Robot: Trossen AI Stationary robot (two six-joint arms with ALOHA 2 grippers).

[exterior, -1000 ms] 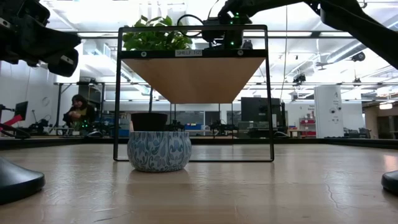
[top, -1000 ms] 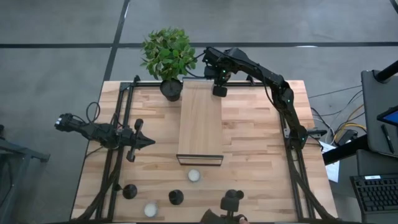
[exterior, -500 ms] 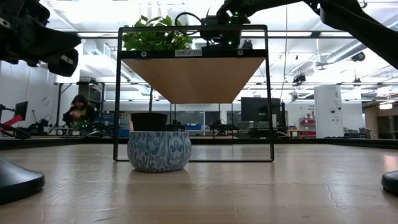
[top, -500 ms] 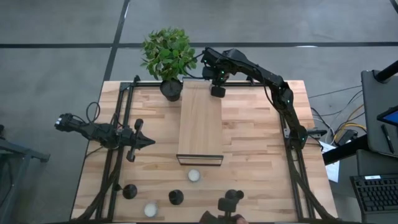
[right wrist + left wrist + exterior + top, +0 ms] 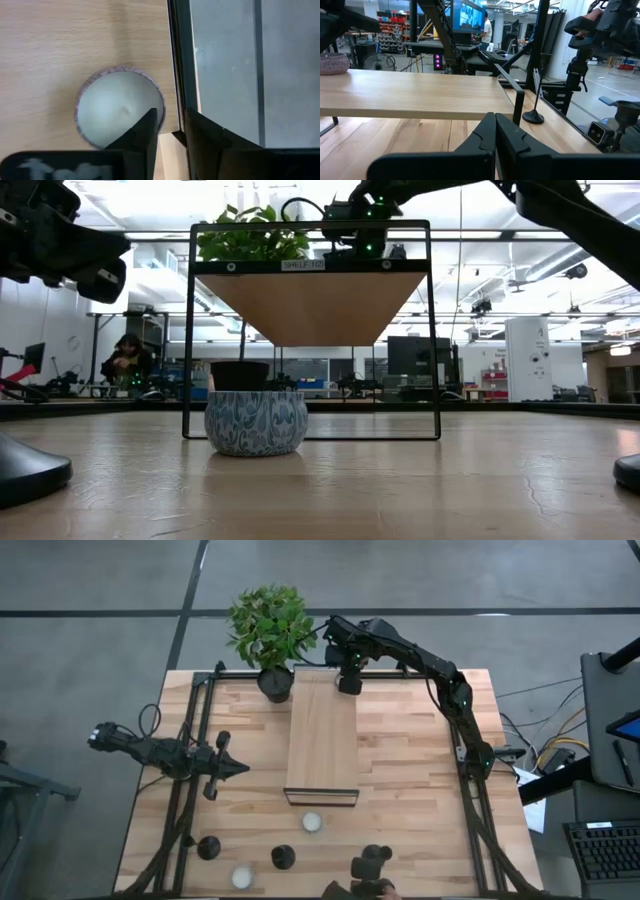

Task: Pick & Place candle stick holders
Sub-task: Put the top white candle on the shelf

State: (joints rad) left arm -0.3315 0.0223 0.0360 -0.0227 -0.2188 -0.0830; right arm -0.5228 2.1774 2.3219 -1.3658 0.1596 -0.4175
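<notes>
Three black candle stick holders (image 5: 208,847) (image 5: 283,857) (image 5: 372,860) stand on their round bases near the table's near edge, and no gripper touches them. My right gripper (image 5: 348,682) hovers over the far end of the wooden shelf (image 5: 322,740), fingers pointing down and a narrow gap apart. A white tealight (image 5: 120,112) lies on the shelf top right below it, one finger over its rim. My left gripper (image 5: 238,768) is shut and empty, level above the table to the left of the shelf. My right gripper has one fingertip (image 5: 150,122) over the tealight's rim (image 5: 161,102) at the shelf's far edge. I cannot tell whether it touches the rim. The tealight sits flat on the shelf top.
A potted green plant (image 5: 268,625) stands at the shelf's far left corner. Two more tealights (image 5: 312,823) (image 5: 241,877) lie near the holders, one just before the shelf's near end. The shelf's black frame (image 5: 432,330) rises from the table's middle.
My right gripper has shifted a little toward the table's left above the shelf's far end, staying at about the same height.
</notes>
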